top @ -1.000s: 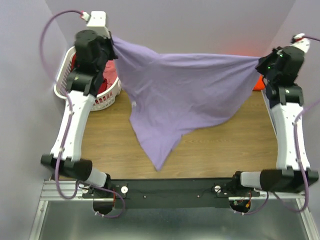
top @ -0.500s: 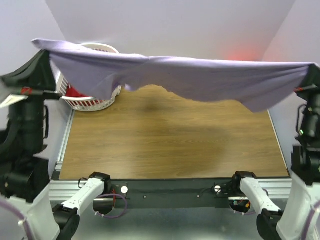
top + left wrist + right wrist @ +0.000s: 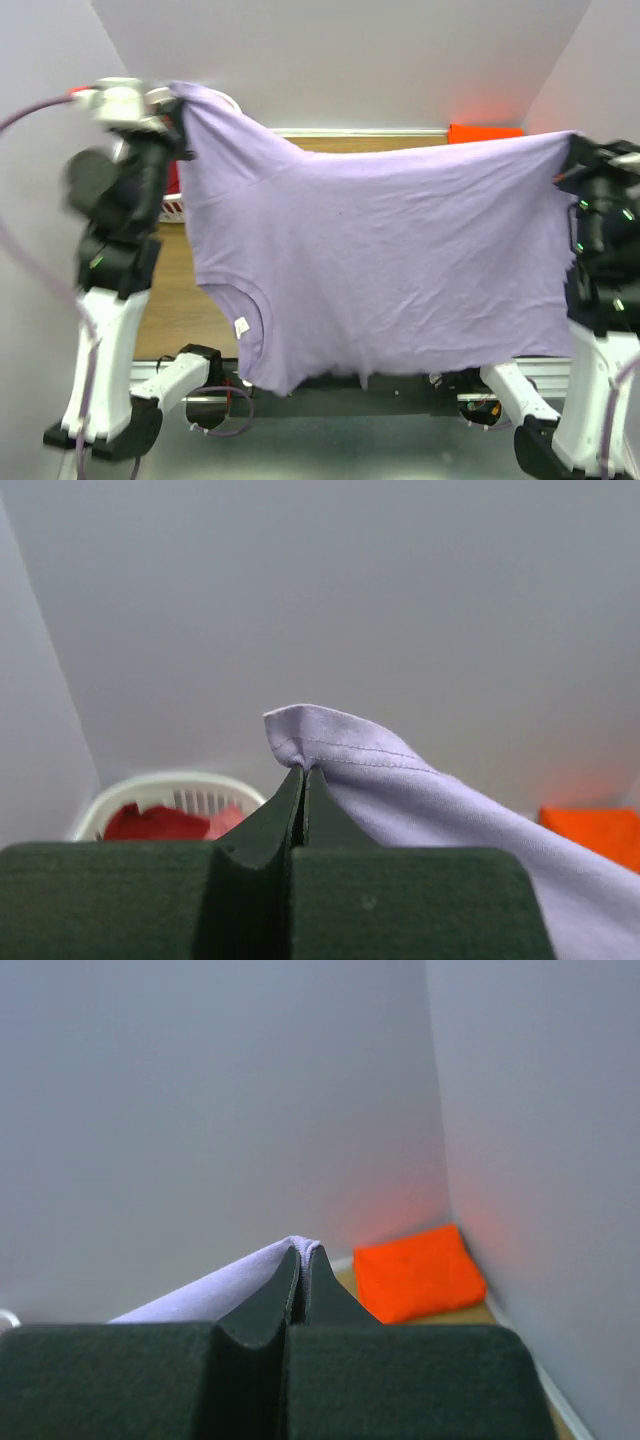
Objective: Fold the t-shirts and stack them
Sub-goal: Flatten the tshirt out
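The large lavender t-shirt (image 3: 390, 260) hangs spread in the air between both arms, covering most of the table in the top view. My left gripper (image 3: 180, 100) is shut on its upper left corner; the hem (image 3: 330, 745) shows pinched above the jaws. My right gripper (image 3: 572, 145) is shut on its upper right corner (image 3: 300, 1250). A folded bright orange t-shirt (image 3: 485, 132) lies at the table's far right corner, also in the right wrist view (image 3: 415, 1272). Dark red (image 3: 150, 822) and pink (image 3: 222, 820) shirts lie in the basket.
The white slotted laundry basket (image 3: 175, 785) stands at the far left, mostly hidden behind my left arm in the top view. The wooden table (image 3: 170, 300) shows only at the left and far edges of the hanging shirt. Walls close in at the back and both sides.
Both arms have swung the lavender shirt from a flat, horizontal stretch high up into a spread sheet hanging toward the near edge. Both grippers stay shut on it.
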`<action>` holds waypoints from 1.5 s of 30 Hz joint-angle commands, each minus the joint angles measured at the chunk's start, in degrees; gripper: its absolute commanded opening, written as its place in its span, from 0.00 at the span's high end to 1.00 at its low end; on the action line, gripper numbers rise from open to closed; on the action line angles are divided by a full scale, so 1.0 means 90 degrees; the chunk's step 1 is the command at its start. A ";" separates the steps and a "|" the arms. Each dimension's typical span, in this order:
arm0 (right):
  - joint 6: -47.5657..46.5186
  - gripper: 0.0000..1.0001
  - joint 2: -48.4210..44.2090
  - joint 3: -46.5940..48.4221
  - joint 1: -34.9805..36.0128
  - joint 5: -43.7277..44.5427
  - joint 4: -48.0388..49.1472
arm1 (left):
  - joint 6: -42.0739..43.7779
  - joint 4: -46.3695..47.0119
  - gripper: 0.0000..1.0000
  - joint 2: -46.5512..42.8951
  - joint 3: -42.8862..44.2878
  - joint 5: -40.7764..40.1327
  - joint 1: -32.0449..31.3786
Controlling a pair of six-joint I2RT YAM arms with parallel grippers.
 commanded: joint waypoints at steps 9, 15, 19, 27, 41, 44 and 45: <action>0.0923 0.99 0.2788 -0.4308 -0.0041 -0.0868 0.1626 | -0.0270 0.1100 1.00 0.3673 -0.3178 0.0448 0.0021; 0.0982 0.55 0.4354 -0.4193 -0.0031 -0.0662 0.2040 | -0.0456 0.0981 1.00 0.4653 -0.2806 0.0340 0.0021; 0.0972 0.35 0.4200 -0.4124 -0.0031 -0.0827 0.1943 | -0.0456 0.1059 0.99 0.4663 -0.2835 0.0330 0.0021; 0.1402 0.37 0.4091 -0.4543 -0.0002 -0.2018 0.1425 | -0.0466 0.0942 0.98 0.4321 -0.3011 0.0272 0.0021; 0.1480 0.33 0.4774 -0.4554 0.0271 -0.1572 0.0438 | -0.0427 0.0669 0.99 0.3667 -0.3353 0.0291 0.0011; 0.1558 0.33 0.5028 -0.4495 0.0535 -0.0831 0.0370 | -0.0388 0.0630 0.99 0.3637 -0.3314 0.0174 0.0001; 0.1578 0.33 0.5096 -0.4437 0.0671 -0.0654 0.0321 | -0.0388 0.0620 0.99 0.3637 -0.3314 0.0155 -0.0008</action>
